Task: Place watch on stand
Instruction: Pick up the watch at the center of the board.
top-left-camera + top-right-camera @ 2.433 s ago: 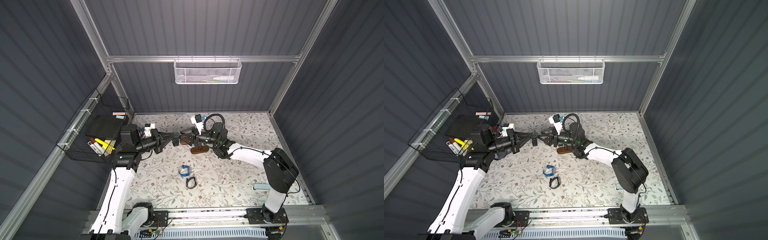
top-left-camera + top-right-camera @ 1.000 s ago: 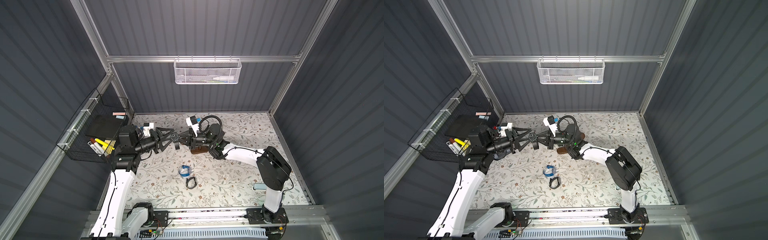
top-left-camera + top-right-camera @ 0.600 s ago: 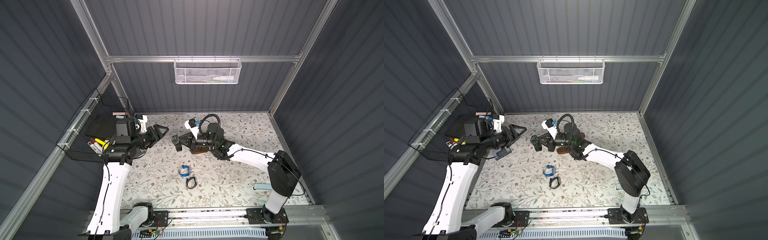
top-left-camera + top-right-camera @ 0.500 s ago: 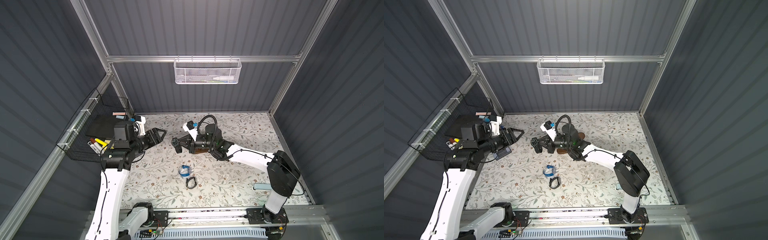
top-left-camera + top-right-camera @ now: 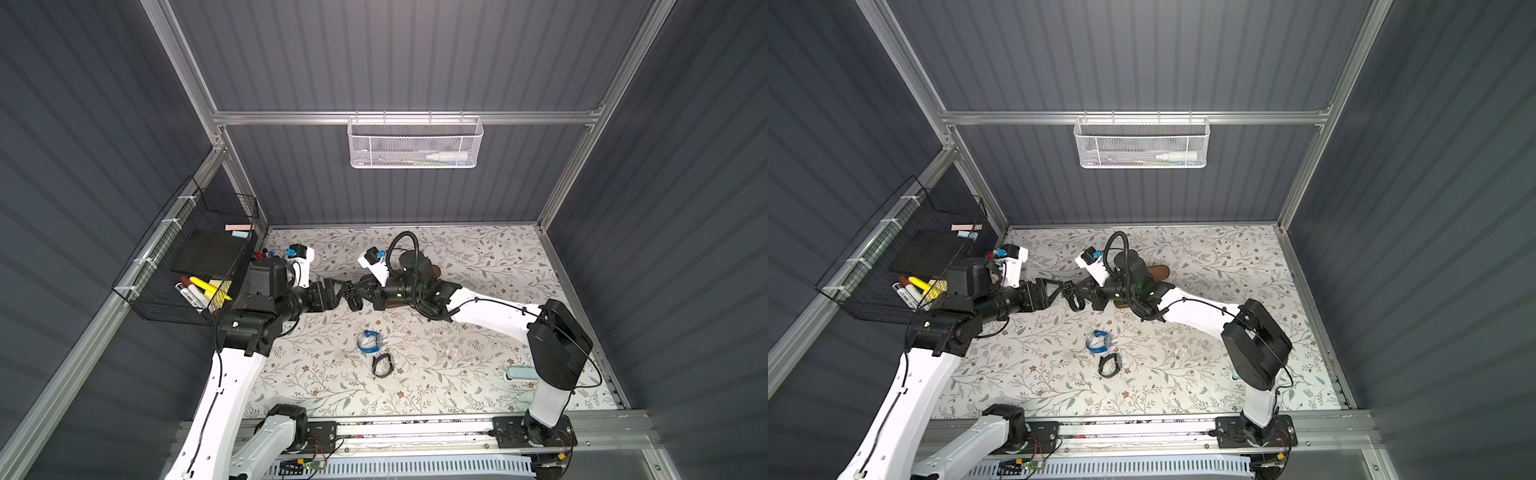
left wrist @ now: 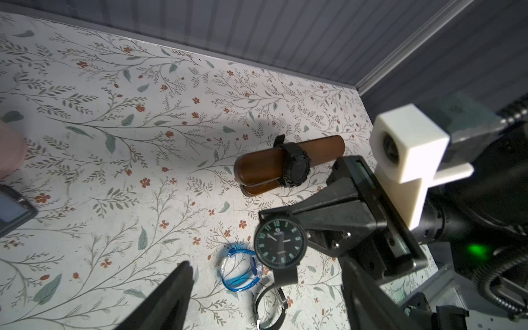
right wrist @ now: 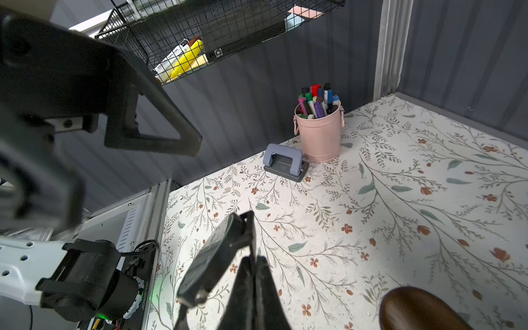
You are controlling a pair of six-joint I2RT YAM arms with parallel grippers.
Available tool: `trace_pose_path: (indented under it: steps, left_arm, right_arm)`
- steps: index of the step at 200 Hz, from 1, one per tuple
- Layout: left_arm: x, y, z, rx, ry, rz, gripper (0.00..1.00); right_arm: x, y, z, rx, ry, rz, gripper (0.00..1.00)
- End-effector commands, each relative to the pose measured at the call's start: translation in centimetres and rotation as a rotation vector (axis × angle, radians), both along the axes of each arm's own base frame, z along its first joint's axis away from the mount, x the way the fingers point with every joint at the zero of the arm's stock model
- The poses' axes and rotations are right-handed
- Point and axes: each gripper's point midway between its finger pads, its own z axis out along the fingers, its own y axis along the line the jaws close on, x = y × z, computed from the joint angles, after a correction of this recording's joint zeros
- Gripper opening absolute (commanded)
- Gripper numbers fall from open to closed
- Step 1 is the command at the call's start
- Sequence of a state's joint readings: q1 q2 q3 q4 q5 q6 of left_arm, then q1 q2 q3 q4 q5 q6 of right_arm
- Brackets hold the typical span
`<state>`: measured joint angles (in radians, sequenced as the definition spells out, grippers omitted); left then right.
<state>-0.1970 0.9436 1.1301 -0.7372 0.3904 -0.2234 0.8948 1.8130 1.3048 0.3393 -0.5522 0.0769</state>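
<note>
While the right jaws pinch the watch [image 6: 280,245] by its strap mid-air, left of the stand [image 6: 263,168] | left jaws wide, just beside it | step, likely: handover | next: slide strap over bar's free end.

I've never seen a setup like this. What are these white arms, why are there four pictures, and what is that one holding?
These are two robot arms over a flower-patterned table, each ending in a two-fingered gripper. Two pictures look down from overhead. The other two come from cameras on the arms' wrists. The right gripper is shut on the strap of a black watch, held in the air. The left gripper stands open facing it, gripping nothing. On the table are a brown wooden stand already wearing a dark watch, a blue watch, a thin black band, a pink pen pot and a grey hole punch.
</note>
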Motion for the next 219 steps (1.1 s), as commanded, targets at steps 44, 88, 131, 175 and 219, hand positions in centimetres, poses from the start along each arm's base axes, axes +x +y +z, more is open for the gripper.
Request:
trace_pose_path:
  steps: [44, 88, 131, 175, 219]
  left_arm:
    - [1.4, 0.9, -1.8, 0.083, -0.018, 0.090, 0.78]
    - [1.9, 0.0, -1.9, 0.038, -0.013, 0.074, 0.75]
    - [2.0, -0.9, -1.8, 0.012, -0.004, 0.051, 0.71]
    - [2.1, -1.7, -2.5, 0.037, 0.008, 0.041, 0.70]
    - [2.4, -2.0, -3.2, 0.074, 0.020, 0.049, 0.70]
  right_arm:
    - [0.0, 0.6, 0.3, 0.002, -0.022, 0.013, 0.00]
    - [0.0, 0.6, 0.3, 0.004, -0.023, 0.016, 0.00]
    - [0.0, 0.7, 0.2, 0.003, -0.019, 0.020, 0.00]
    - [0.0, 0.8, 0.3, 0.004, -0.019, 0.021, 0.00]
    - [-0.1, 0.7, 0.3, 0.006, -0.023, 0.022, 0.00]
